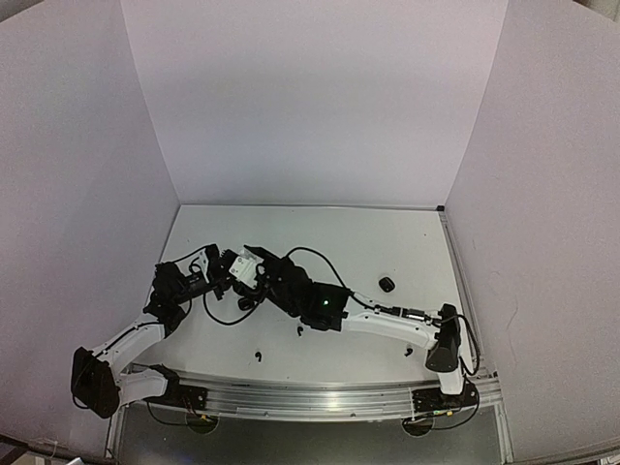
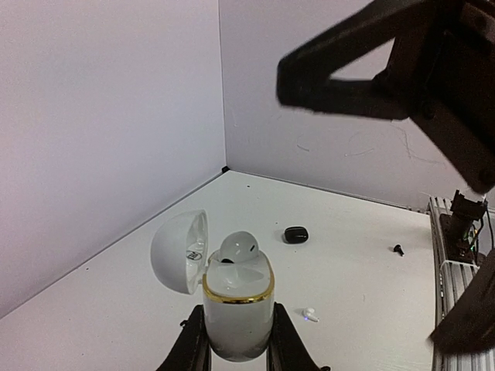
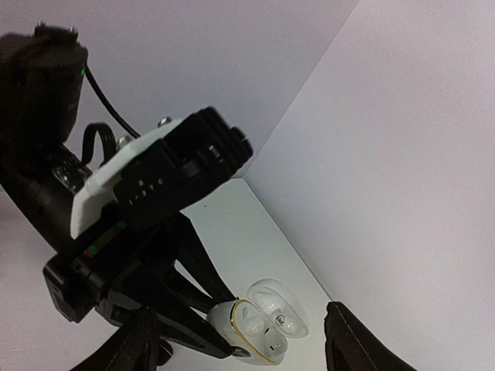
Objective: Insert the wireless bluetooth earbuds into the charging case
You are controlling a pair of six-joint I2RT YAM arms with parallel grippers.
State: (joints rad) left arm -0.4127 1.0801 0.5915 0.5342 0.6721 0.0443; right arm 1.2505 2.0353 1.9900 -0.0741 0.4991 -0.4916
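Note:
My left gripper (image 2: 236, 336) is shut on a white charging case (image 2: 238, 313) with a gold rim and holds it upright, its lid (image 2: 179, 251) hinged open to the left. A white earbud (image 2: 240, 246) sits in one slot with its head sticking up. My right gripper (image 3: 247, 344) is open and empty, its fingers (image 3: 352, 340) spread above the case (image 3: 259, 328). Another white earbud (image 2: 310, 314) lies on the table just right of the case. In the top view both grippers (image 1: 221, 268) (image 1: 254, 266) meet left of centre.
A small black case (image 1: 387, 284) lies closed on the table to the right and also shows in the left wrist view (image 2: 295, 234). Tiny black earbuds (image 1: 258, 356) (image 1: 300, 330) lie near the front rail, with another (image 2: 398, 249) to the right. White walls enclose three sides.

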